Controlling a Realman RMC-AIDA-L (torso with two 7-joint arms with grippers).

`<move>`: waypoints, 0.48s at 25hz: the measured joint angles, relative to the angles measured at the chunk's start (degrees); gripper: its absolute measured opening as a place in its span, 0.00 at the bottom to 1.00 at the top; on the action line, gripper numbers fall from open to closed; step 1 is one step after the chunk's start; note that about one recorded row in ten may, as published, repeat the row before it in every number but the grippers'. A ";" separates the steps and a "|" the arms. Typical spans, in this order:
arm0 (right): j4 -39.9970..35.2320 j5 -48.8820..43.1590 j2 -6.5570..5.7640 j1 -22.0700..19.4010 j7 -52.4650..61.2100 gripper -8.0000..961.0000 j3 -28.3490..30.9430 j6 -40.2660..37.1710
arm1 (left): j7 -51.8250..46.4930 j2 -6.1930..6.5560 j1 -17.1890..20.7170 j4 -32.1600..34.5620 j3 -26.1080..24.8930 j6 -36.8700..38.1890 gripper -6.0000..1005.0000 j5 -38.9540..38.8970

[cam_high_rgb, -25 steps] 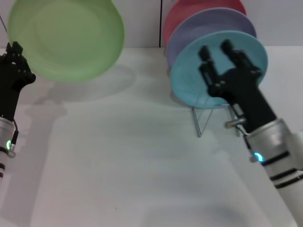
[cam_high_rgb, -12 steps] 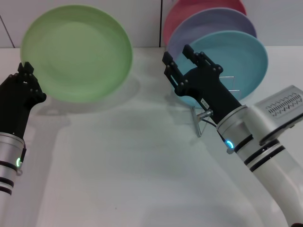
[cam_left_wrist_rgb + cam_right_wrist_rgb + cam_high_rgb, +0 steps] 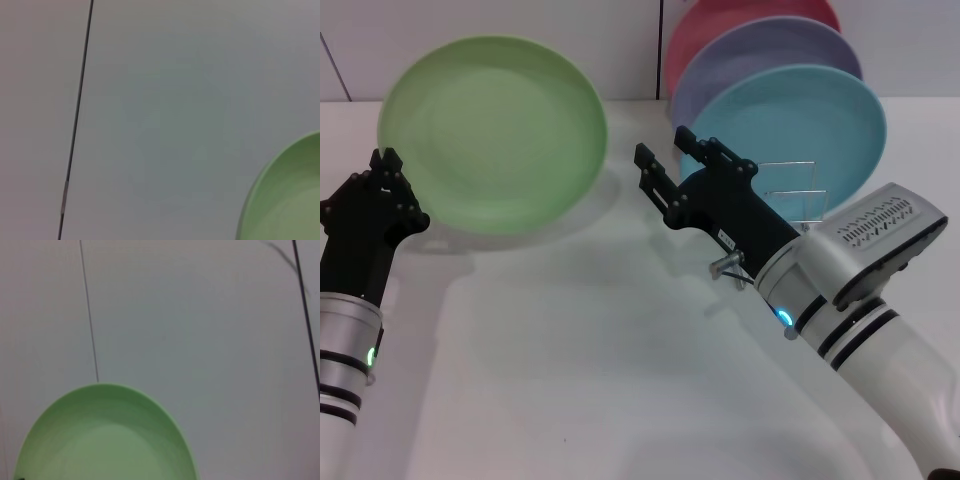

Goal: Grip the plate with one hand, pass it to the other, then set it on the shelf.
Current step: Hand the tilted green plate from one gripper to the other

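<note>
Holding the light green plate (image 3: 492, 132) by its lower left rim, the left gripper (image 3: 382, 180) appears at far left, its fingers clenched on the rim; the plate is raised above the white desk (image 3: 580, 370), tilted with its concave face toward the camera. Centre: the right gripper (image 3: 668, 172) reaches toward the plate's right edge, near it but apart, its two black fingers (image 3: 655, 178) spread and released. Right: the wire shelf (image 3: 790, 190) stands on the desk, carrying upright a turquoise-blue plate (image 3: 800, 120), a lavender plate (image 3: 760, 45) behind it, and a pink plate (image 3: 720, 15) rearmost. The right wrist view shows the green plate against the wall.
</note>
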 joint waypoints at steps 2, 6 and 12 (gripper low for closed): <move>0.00 -0.14 -0.01 0.19 0.01 0.53 0.05 0.66 | 0.01 0.00 0.12 -0.08 0.14 0.04 0.04 -0.15; -0.01 -0.17 -0.03 0.76 0.03 0.53 0.41 1.78 | 0.02 0.00 0.43 -0.16 0.46 0.29 0.04 -0.19; -0.05 -0.18 0.01 1.67 0.00 0.53 0.80 3.33 | 0.02 0.00 1.05 -0.66 1.49 1.13 0.04 -0.25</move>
